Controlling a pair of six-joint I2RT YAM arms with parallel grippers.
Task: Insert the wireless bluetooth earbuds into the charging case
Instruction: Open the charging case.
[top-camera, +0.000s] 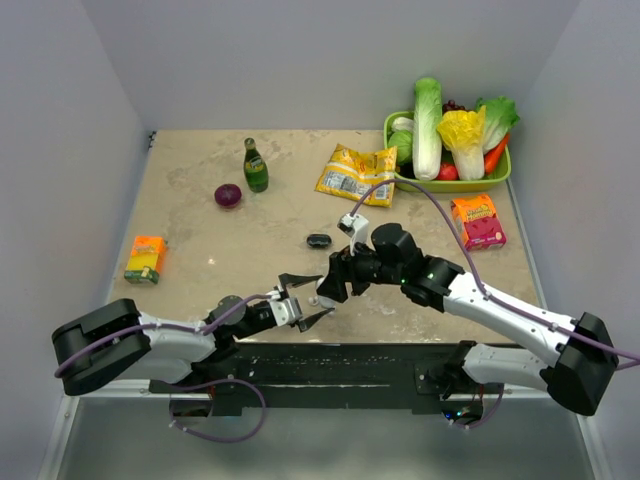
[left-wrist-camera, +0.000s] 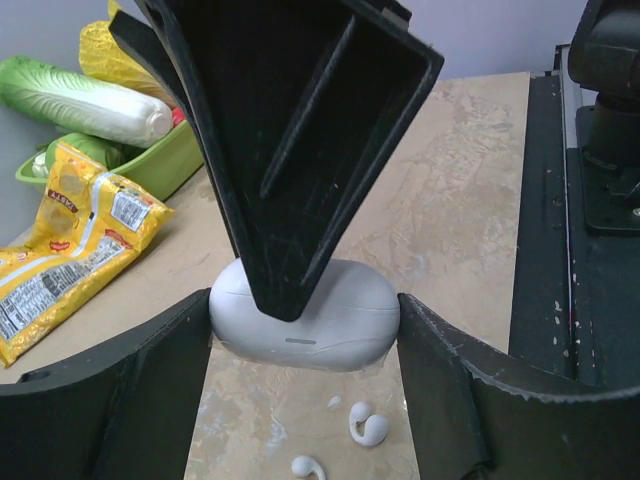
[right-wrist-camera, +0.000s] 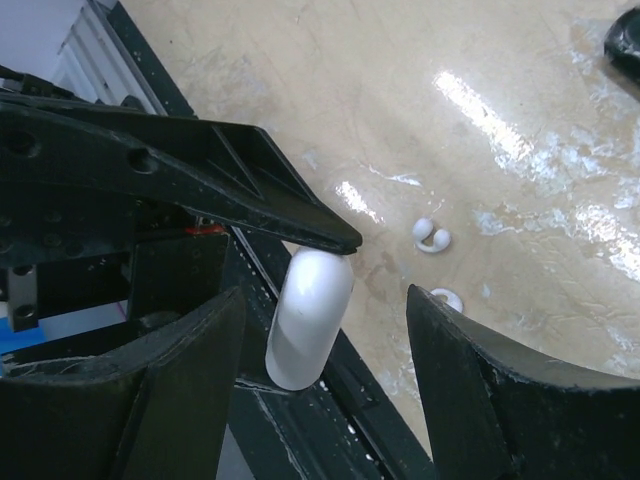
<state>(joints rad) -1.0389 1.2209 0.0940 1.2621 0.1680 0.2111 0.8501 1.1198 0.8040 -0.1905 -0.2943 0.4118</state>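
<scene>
The charging case (left-wrist-camera: 340, 335) is a smooth white oval, pinched by its ends between the two fingers of my left gripper (left-wrist-camera: 305, 300) and held closed a little above the table. In the top view that left gripper (top-camera: 312, 300) is near the table's front edge. My right gripper (right-wrist-camera: 325, 298) straddles the charging case (right-wrist-camera: 305, 330) with its jaws open. A clear gap shows on its right side, and one of its fingers (left-wrist-camera: 290, 150) hangs over the case's front. Two white earbuds (left-wrist-camera: 367, 425) (left-wrist-camera: 305, 466) lie on the table just beside the case. They also show as earbuds (right-wrist-camera: 432, 236) (right-wrist-camera: 447, 297) in the right wrist view.
At the back right stands a green basket (top-camera: 450, 182) of vegetables, with a yellow snack bag (top-camera: 355, 172) beside it. Also on the table are a green bottle (top-camera: 255, 166), a red onion (top-camera: 228, 195), an orange box (top-camera: 146, 258), a pink box (top-camera: 478, 220) and a small dark object (top-camera: 319, 240).
</scene>
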